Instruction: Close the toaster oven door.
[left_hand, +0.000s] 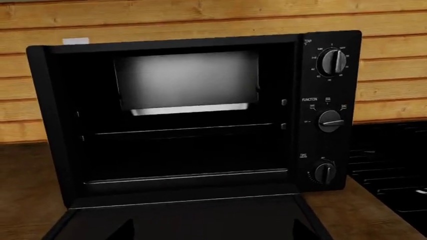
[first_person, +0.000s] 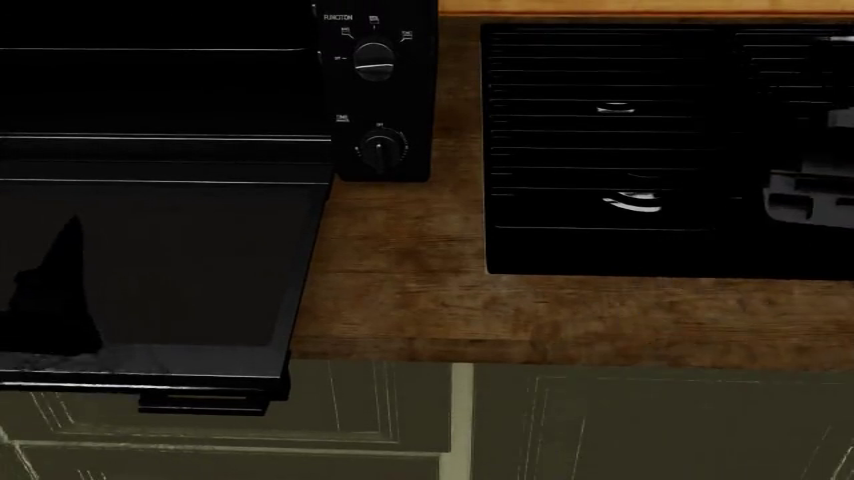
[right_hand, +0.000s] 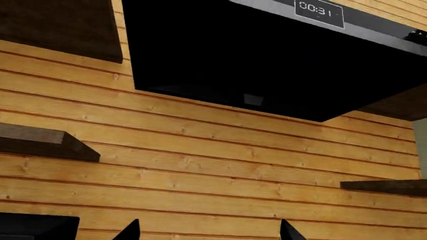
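The toaster oven stands against the plank wall with its cavity and wire racks exposed. Its three knobs are on the side panel. The toaster oven door lies folded down flat. In the head view the door reaches past the counter's front edge, with the bar handle at its outer end. My left gripper is open, its two dark fingertips spread wide just above the door panel and holding nothing. My right gripper is open too, pointing up at the wall, away from the oven.
A black slatted stovetop is set into the wooden counter to the right of the oven. A grey part of an arm shows over it. Green cabinet fronts lie below. A black range hood and dark shelves hang on the wall.
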